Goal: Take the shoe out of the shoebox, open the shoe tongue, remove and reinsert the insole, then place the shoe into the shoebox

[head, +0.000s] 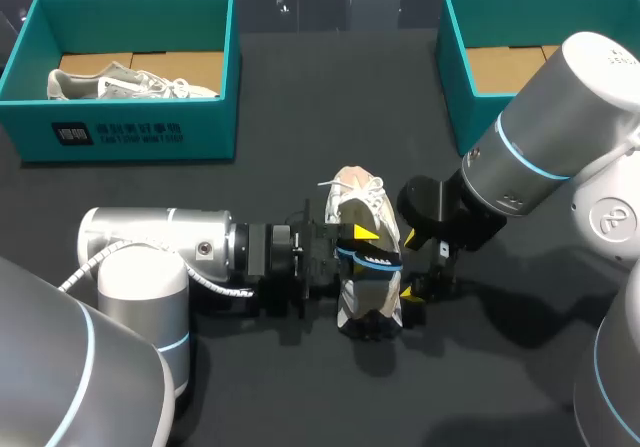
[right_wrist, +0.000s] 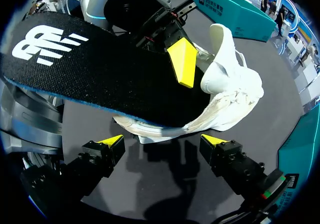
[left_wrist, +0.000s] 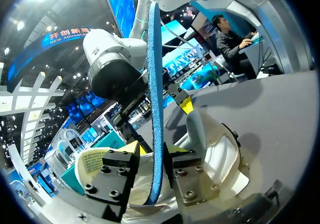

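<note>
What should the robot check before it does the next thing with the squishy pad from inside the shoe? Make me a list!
1. The left gripper has a firm hold on the insole: ok, both fingers press it from two sides.
2. The shoe is out of its box and on the table: ok.
3. The right gripper is free to help: ok, it is open with nothing between its fingers.
4. The shoe is held steady: not ok, the right gripper's fingers are off it.
5. The insole's far end is clear of the shoe: cannot tell, the two overlap in every view.
</note>
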{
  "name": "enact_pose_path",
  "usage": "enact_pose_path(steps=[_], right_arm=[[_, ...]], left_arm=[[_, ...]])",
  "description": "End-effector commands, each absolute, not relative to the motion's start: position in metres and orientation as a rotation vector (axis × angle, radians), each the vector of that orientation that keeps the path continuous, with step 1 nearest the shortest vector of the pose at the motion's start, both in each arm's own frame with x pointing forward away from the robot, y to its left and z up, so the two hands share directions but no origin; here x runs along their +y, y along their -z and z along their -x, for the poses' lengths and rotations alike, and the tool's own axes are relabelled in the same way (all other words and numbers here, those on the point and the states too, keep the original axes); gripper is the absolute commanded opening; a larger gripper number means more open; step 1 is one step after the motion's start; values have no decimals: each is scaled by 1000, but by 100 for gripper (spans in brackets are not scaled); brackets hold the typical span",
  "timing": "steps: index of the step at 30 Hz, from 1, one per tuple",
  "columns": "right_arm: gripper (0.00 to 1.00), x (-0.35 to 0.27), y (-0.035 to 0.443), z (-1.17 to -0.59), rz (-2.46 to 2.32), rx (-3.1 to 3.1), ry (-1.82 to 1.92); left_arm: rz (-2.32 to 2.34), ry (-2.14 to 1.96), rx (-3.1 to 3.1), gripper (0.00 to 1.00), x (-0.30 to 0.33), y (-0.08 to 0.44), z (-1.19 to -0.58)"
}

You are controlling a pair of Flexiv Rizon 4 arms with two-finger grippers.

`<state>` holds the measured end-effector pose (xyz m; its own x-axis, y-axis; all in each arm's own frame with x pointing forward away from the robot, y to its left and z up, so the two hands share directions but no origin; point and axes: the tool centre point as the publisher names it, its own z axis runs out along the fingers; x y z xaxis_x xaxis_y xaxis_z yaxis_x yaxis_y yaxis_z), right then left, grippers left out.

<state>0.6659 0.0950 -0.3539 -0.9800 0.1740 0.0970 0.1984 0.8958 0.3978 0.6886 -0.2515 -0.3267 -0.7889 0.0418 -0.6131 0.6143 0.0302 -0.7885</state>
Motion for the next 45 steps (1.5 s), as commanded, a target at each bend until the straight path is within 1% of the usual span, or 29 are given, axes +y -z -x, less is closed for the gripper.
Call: enact_pose_path(steps=[1, 6, 9, 11, 15, 17, 18, 20, 22, 23, 45], right_arm=[[100, 95, 355, -665, 296, -3003, 639], [100, 95, 355, -665, 296, -3003, 639], [100, 95, 355, -665, 296, -3003, 639], [100, 95, 355, -665, 296, -3003, 639], [100, 95, 355, -665, 296, -3003, 639], [100, 95, 355, -665, 296, -3003, 639], [100, 95, 355, -665, 296, -3003, 639], [100, 95, 355, -665, 296, -3003, 639], [100, 95, 355, -665, 296, -3003, 639], [100, 95, 355, -665, 296, -3003, 639], [100, 95, 355, -665, 296, -3003, 639]], left_arm=[[-658, 1803, 1884, 32, -250, 318, -681], [-644, 1786, 1903, 36, -252, 308, -674], [-634, 1761, 1931, 34, -252, 304, -670], [-628, 1739, 1955, 34, -253, 301, -668], [-622, 1701, 2010, 31, -256, 299, -664], [-618, 1695, 2029, 27, -257, 300, -663], [-617, 1690, 2037, 22, -258, 300, -663], [-619, 1683, 2051, 10, -259, 301, -663], [-623, 1674, 2066, 2, -259, 303, -663], [-627, 1668, 2076, 0, -259, 303, -663], [-676, 1598, 2028, 0, -252, 340, -685]])
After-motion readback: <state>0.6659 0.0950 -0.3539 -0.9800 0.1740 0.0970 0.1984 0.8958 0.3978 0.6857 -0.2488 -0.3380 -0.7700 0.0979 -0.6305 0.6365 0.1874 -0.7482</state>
